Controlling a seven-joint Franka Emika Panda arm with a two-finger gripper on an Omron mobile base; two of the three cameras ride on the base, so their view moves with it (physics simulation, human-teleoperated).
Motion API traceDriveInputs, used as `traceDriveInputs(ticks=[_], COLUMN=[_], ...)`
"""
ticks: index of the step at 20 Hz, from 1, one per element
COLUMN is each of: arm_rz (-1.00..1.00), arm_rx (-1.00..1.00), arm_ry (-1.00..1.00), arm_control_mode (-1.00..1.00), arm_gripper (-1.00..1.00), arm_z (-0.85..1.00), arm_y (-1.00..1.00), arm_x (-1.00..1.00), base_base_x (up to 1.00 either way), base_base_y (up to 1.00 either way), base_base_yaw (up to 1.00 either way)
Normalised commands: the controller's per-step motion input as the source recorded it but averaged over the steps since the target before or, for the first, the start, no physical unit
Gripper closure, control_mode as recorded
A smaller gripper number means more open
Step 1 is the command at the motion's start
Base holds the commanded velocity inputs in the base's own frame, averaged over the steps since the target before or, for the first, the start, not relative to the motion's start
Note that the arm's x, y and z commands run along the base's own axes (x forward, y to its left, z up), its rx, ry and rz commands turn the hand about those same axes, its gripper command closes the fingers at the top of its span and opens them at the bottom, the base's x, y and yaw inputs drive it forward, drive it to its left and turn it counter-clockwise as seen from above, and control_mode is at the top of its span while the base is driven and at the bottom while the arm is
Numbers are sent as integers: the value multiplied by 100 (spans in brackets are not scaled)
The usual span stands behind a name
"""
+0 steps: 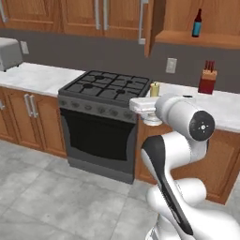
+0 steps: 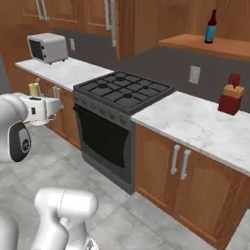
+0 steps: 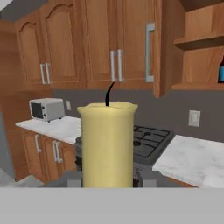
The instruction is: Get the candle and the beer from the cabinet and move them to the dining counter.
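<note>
The tool (image 3: 108, 177) is pinching the candle (image 3: 107, 144) low on its body, one finger on each side, so the pale yellow pillar stands upright with its short dark wick on top — a low hold that keeps it from tipping while it is carried. In the left base view the candle (image 1: 154, 89) peeks up just past the arm's wrist, held in the air in front of the stove (image 1: 104, 122), clear of the marble counter (image 1: 220, 108) to the right. The beer (image 1: 197, 23) stands on the shelf of the open cabinet (image 1: 197, 38), high on the far right, above the red knife block (image 1: 207, 78) — it waits there because the tool can carry only one thing at a time. The dining counter is nowhere in these views, so by my reading the base must drive or turn away from this wall before the candle can be set down, and only then come back for the bottle.
</note>
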Motion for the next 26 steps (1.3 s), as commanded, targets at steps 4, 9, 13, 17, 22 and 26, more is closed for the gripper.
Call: traceDriveInputs(ticks=[4,9,13,17,22,26], arm_rz=[0,0,0,0,0,0], arm_rx=[0,0,0,0,0,0], arm_ry=[0,0,0,0,0,0], arm_control_mode=[100,100,100,100,100,100], arm_gripper=[100,100,100,100,100,100], arm_z=[0,0,0,0,0,0], arm_y=[0,0,0,0,0,0], arm_x=[0,0,0,0,0,0], base_base_x=[-19,-10,-8,-9,0,0], base_base_y=[38,26,12,16,7,9], base_base_yaw=[53,53,53,51,49,48])
